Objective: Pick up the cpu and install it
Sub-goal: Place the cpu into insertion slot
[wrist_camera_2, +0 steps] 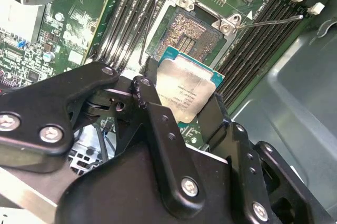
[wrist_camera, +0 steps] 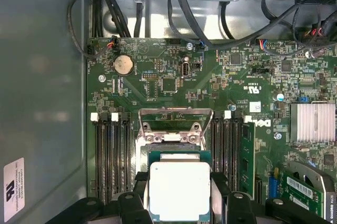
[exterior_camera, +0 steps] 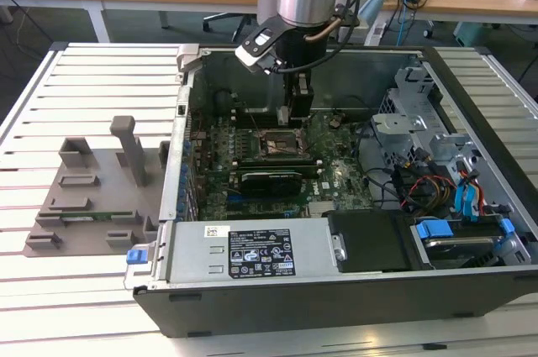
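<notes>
A: Exterior view first. We've got the gripper [exterior_camera: 296, 112] down inside the open computer case [exterior_camera: 252, 290], hanging right over the socket [exterior_camera: 279, 145] on the motherboard [exterior_camera: 252, 185].

B: From out here we can't tell what it's gripping. Second wrist view?

A: There it is! The cpu [wrist_camera_2: 185, 89], silver lid up, is pinched by its edges between the two black fingers [wrist_camera_2: 146, 95], which are closed to just the chip's width. The bare socket shows beyond it, with the lever [wrist_camera_2: 268, 21] up.

B: So we'd call the pick done. We're in the placing step, and the chip isn't seated.

A: First wrist view agrees. The cpu overlaps one edge of the socket, the retention frame [wrist_camera: 175, 116] is flipped open, and there are memory slots [wrist_camera: 113, 155] on either side.

B: We reckon it sits offset from the opening. Seating calls for squaring it over the socket with the corners matched, then going down flat and gentle. Those contacts won't forgive a tilt.
</notes>
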`<state>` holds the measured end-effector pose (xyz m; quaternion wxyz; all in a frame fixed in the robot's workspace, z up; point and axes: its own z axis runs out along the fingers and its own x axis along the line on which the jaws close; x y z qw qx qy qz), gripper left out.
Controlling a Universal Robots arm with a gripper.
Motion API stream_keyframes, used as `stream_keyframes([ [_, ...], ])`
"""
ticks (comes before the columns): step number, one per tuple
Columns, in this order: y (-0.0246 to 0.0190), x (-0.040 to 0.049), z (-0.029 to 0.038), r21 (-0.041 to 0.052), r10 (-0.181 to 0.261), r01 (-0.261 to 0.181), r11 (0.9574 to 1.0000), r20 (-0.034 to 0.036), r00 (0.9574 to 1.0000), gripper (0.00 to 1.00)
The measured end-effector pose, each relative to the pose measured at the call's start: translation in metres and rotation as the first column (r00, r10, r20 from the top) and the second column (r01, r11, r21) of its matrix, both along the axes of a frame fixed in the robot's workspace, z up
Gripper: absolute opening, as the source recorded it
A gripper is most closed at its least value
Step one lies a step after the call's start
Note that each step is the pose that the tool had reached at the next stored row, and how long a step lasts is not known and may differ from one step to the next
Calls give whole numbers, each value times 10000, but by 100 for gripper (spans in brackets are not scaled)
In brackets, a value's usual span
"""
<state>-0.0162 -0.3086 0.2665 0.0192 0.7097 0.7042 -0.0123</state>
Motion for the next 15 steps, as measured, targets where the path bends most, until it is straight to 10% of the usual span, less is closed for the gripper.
stream_keyframes([
  [15,0,0,-40,-6,0,0,10000,-3,10000,55],
])
